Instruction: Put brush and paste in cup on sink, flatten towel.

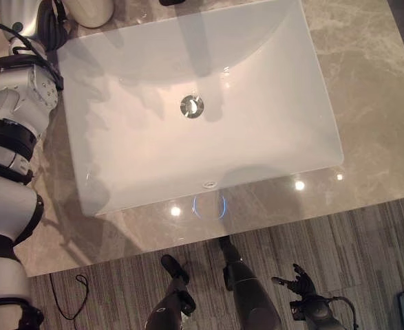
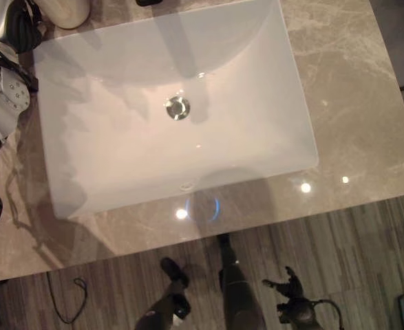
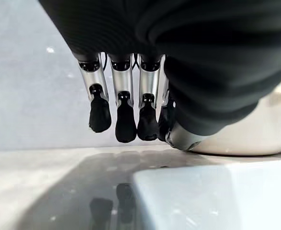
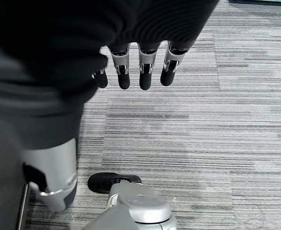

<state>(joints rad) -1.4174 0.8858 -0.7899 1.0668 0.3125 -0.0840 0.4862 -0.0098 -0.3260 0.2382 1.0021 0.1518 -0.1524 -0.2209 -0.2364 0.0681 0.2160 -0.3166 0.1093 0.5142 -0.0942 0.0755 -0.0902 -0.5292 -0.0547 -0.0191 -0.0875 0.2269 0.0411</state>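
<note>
Left eye view looks straight down on a white sink (image 1: 188, 103) set into a marbled counter (image 1: 367, 103), with the metal drain (image 1: 192, 106) near the middle of the basin. At the upper left of the frame, just past the sink's corner, stands the lower part of a cream cup (image 1: 91, 10), its rim cut off by the top edge. The left hand (image 3: 126, 115) hangs close beside that cup with its fingers curled nearly shut, holding nothing; the cup's rounded base shows just past them in the left wrist view. The right hand (image 1: 300, 282) hangs low at the lower right of the frame, over the striped carpet (image 4: 217, 143), its fingers spread and empty. I can pick out no brush, paste or towel on the counter or in the basin, and the cup's inside is out of sight, so whether the first part is done cannot be told. Judging by two empty hands, nothing is being carried now.
</note>
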